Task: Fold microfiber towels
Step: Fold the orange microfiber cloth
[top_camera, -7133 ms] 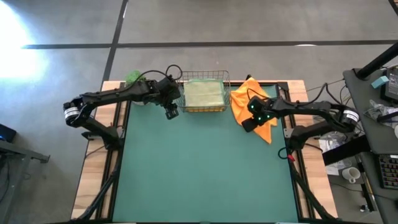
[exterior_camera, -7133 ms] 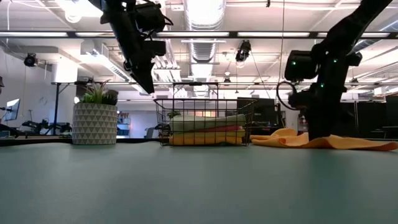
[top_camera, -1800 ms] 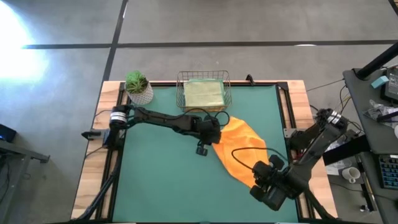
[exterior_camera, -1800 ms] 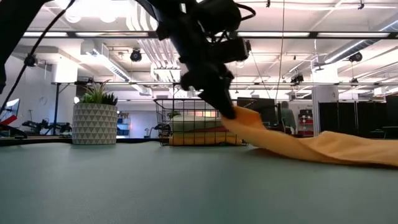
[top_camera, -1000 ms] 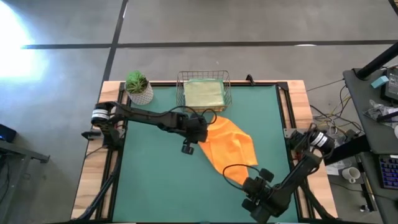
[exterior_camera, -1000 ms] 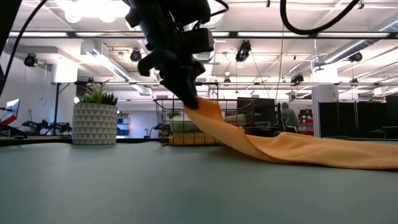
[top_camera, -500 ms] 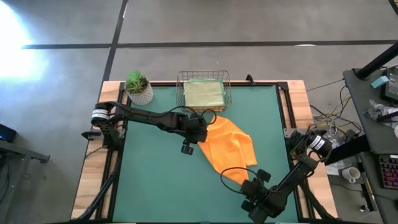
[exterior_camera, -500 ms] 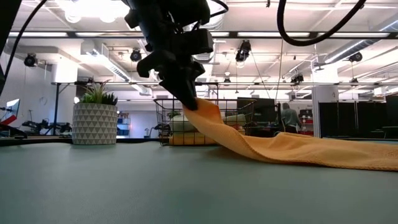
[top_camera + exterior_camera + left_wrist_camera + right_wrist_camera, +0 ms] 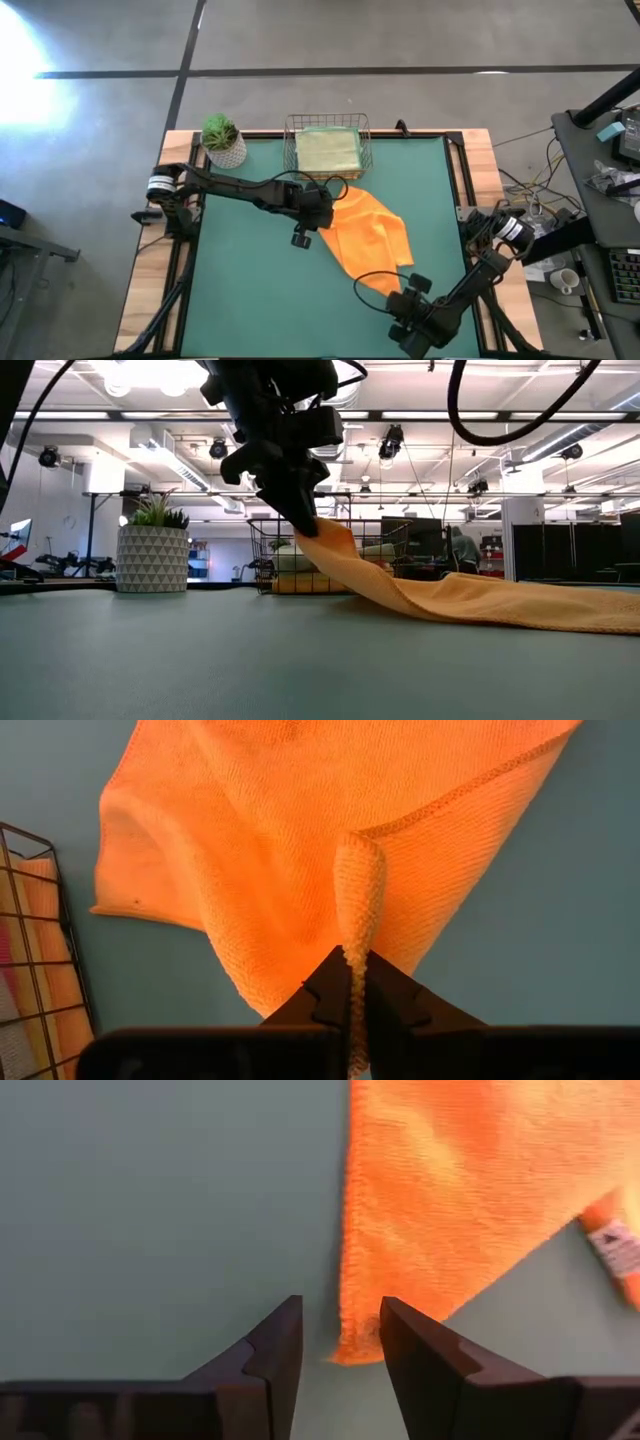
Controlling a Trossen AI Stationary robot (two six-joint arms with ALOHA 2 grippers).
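Pinching orange towel [image 9: 300,850]: left fingers [image 9: 330,995]

Wire mesh basket [image 9: 326,150] and potted plant [image 9: 222,139] along the green table's [image 9: 250,290] far edge

So there's an orange towel [image 9: 368,240] spread mid-frame on the green mat in the high view, one corner lifted up toward the left, the rest draping flat toward lower right. More folded towels [image 9: 327,152], pale sage on top, sit stacked at top center.
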